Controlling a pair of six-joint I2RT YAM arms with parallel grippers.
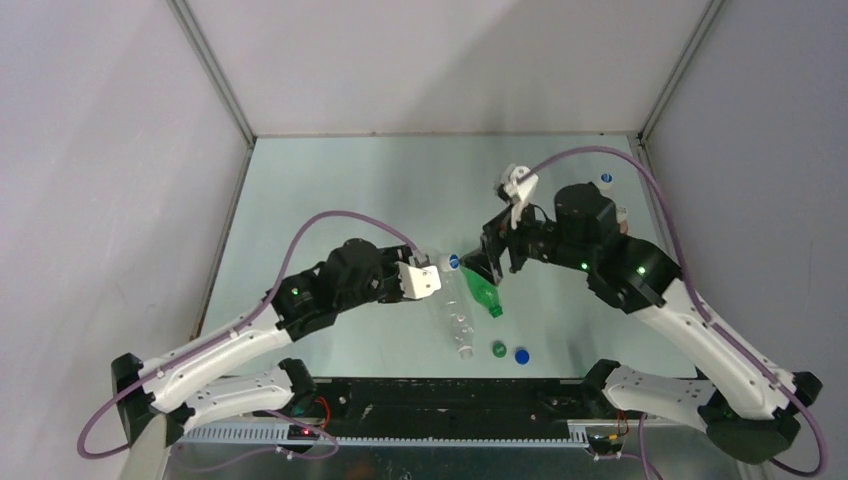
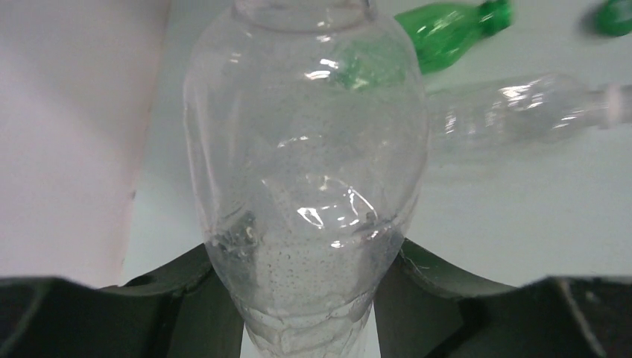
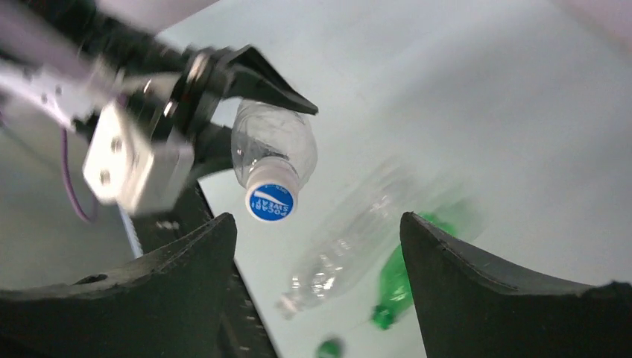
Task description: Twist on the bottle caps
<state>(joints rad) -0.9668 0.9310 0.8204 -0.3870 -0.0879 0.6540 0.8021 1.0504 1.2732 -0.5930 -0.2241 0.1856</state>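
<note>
My left gripper [image 1: 443, 273] is shut on a clear bottle [image 2: 305, 164] near its base and holds it off the table. A white-and-blue cap [image 3: 270, 200] sits on that bottle's neck and faces my right gripper [image 3: 319, 224]. It also shows in the top view [image 1: 453, 262]. My right gripper [image 1: 484, 264] is open and empty, a short way from the cap. A green bottle [image 1: 483, 292] and a second clear bottle [image 1: 458, 325] lie on the table below, both without caps. A green cap [image 1: 498, 349] and a solid blue cap [image 1: 522, 354] lie near the table's front edge.
A capped bottle stands at the far right of the table. Grey walls enclose the table [image 1: 330, 200] at the back and on both sides. A black rail [image 1: 440, 395] runs along the front edge.
</note>
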